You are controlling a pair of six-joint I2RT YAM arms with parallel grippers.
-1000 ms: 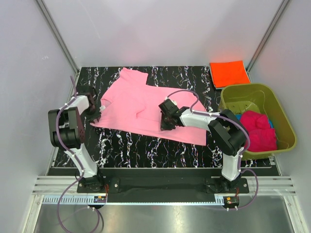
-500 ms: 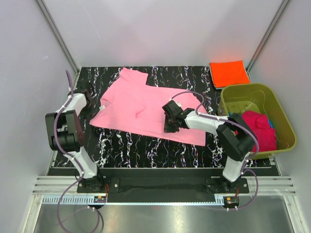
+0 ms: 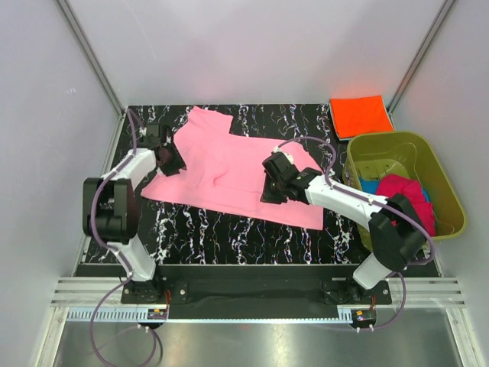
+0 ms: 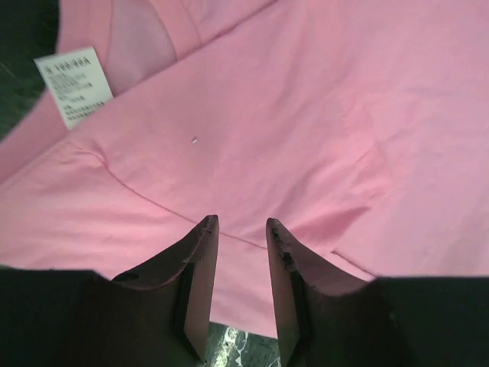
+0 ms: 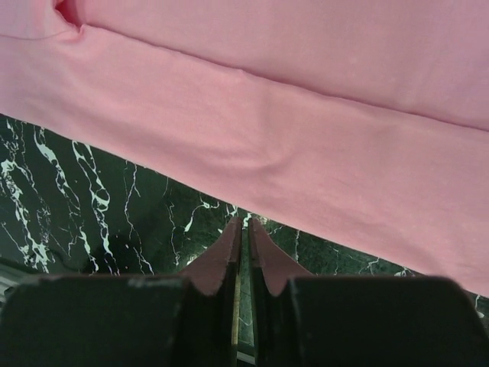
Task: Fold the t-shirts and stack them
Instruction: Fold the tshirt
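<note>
While the light pink fabric t-shirt (image 3: 229, 164) lies partly folded, somewhat askew, across the black white-veined marble table (image 3: 199, 229), neither arm appears to have a hold on it. The left gripper (image 3: 170, 159) sits over the shirt's left edge, near the white care label (image 4: 72, 88). Its fingers stand apart, with pink cloth showing in the gap. The right gripper (image 3: 273, 189) is at the near folded edge, fingers drawn together with nothing seen between them, and its tips are over bare marble just at the cloth's edge. A bright orange folded t-shirt (image 3: 361, 115) rests at the far right corner. A magenta t-shirt (image 3: 405, 202) and a blue t-shirt (image 3: 369, 186) lie in the olive-green plastic tub (image 3: 397, 138).

Judgement: the step in hand is taking hold for the next fold. To do it well, the right fingers should part before going onto the cloth. Both grippers should pinch close to the edge, lift low and carry across together, so the crease runs straight. An uneven lift would drag and wrinkle the shirt.
</note>
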